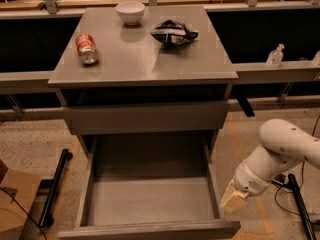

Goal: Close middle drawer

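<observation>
The middle drawer (150,200) is pulled far out of the grey cabinet. It is a long shallow grey tray, empty inside, and its low plain front panel (150,230) sits at the bottom of the camera view. Above it the taller-fronted top drawer (145,117) is nearly flush with the cabinet. The lowest front is hidden beneath the open tray. My gripper (233,200), tan-tipped on a white arm (280,149), hangs just outside the drawer's right side wall, near its front corner and apart from the front panel.
On the cabinet top (145,64) lie a red soda can (86,48), a white bowl (130,11) and a dark snack bag (173,31). A sanitizer bottle (275,55) stands on the right ledge. A black bar (55,186) and a cardboard box (15,204) are on the floor at left, and cables (300,204) at right.
</observation>
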`<state>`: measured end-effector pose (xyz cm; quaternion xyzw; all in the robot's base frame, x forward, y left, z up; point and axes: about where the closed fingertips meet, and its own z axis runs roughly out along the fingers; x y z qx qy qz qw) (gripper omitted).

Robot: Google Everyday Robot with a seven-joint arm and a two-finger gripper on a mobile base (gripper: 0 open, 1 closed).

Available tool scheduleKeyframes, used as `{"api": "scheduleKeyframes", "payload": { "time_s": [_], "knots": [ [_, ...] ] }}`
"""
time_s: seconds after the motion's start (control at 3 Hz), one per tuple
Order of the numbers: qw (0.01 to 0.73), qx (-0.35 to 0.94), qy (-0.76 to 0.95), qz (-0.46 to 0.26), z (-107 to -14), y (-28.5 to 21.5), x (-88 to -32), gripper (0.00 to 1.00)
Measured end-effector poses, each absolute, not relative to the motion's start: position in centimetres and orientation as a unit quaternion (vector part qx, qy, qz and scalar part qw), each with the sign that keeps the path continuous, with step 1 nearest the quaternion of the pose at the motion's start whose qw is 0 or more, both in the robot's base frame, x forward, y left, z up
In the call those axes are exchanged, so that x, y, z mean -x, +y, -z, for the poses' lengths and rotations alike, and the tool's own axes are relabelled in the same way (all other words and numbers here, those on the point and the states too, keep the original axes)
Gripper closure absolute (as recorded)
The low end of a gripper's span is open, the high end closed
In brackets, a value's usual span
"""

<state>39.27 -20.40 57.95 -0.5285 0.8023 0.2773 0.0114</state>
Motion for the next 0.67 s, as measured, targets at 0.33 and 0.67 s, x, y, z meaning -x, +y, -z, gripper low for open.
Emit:
{"api": "scheduleKeyframes", "payload": {
  "time_s": [0.33, 0.67],
  "knots": [
    [0.013, 0.523, 0.804, -0.282, -56.62, -20.25, -39.38, 1.0],
    [-0.005, 0.519, 0.808, -0.278, -55.65, -20.15, -38.73, 1.0]
  ]
}}
